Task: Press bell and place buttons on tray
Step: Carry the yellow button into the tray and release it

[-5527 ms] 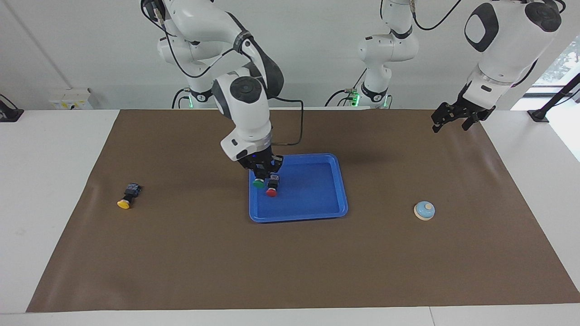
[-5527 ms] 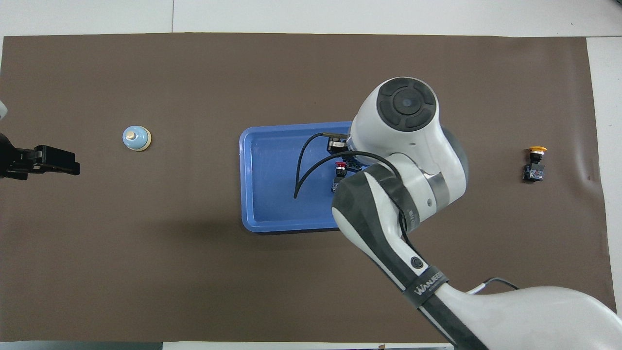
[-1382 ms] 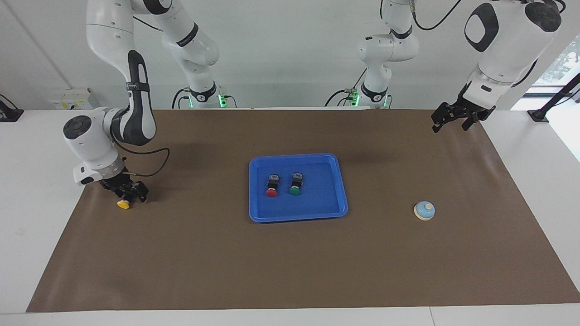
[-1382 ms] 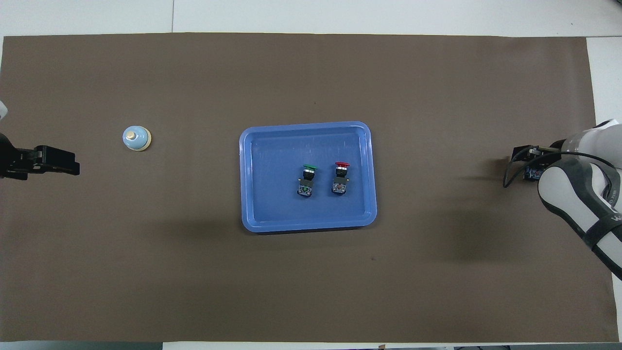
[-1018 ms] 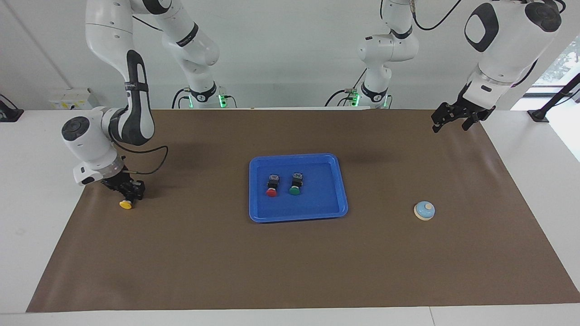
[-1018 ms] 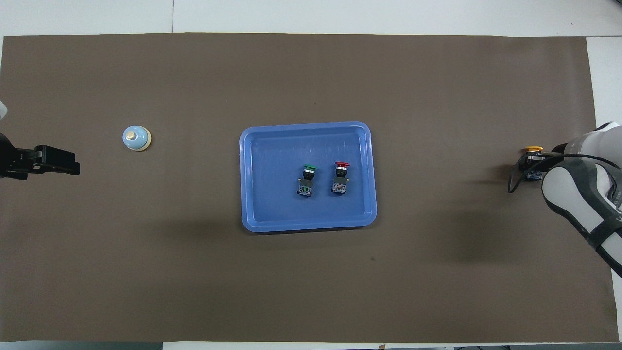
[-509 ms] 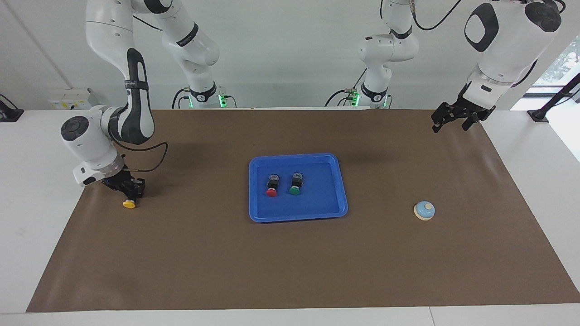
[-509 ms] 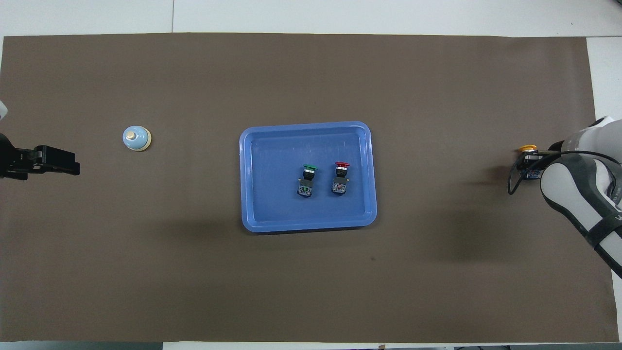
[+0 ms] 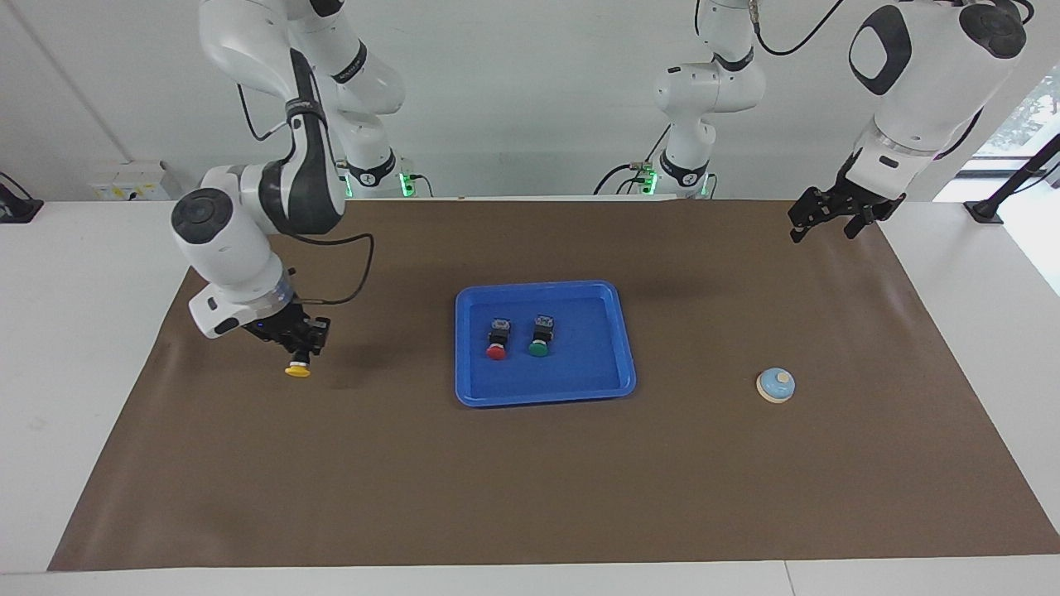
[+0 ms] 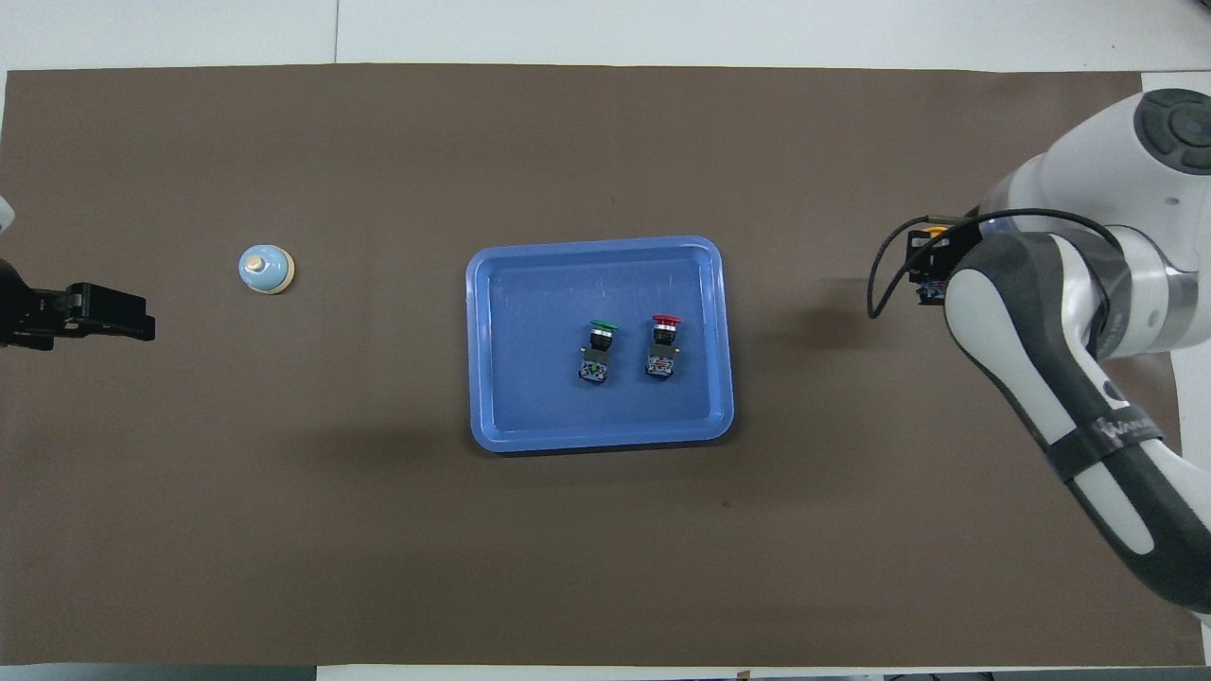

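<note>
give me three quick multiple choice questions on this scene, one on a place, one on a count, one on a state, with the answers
1. Where is the bell?
A. in the tray
B. on the mat toward the left arm's end
C. in the right pincer

2. How many buttons lie in the tray?
A. one
B. two
C. three

3. What is the state of the right pincer?
A. open over the tray
B. shut on the bell
C. shut on the yellow button, lifted off the mat

Answers:
1 B, the bell sits alone on the brown mat at that end, apart from the tray.
2 B, only the red button and the green button lie there.
3 C, the yellow cap hangs below its fingers with a shadow on the mat beneath.
</note>
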### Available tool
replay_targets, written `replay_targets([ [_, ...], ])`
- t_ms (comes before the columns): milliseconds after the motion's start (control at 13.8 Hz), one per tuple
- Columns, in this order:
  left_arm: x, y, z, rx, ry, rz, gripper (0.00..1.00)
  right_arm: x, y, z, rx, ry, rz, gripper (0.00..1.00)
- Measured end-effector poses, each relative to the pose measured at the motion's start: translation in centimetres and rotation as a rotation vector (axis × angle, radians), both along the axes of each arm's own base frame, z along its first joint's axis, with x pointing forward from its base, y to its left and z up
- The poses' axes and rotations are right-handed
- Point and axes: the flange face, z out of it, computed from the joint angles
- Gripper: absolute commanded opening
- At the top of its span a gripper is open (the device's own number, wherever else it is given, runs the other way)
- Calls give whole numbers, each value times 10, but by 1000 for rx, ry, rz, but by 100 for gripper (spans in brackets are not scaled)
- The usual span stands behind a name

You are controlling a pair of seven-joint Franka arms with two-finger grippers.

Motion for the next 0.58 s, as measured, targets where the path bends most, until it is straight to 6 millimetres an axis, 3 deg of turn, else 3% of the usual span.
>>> replay_targets([
  [145, 0, 0, 0, 0, 0, 0, 100, -3, 70, 20, 30, -12, 7, 0],
  [291, 0, 0, 0, 0, 0, 0, 100, -13, 128, 27, 42, -23, 19, 0],
  [582, 0, 0, 0, 0, 0, 0, 100, -53, 246, 33, 60, -37, 78, 0],
])
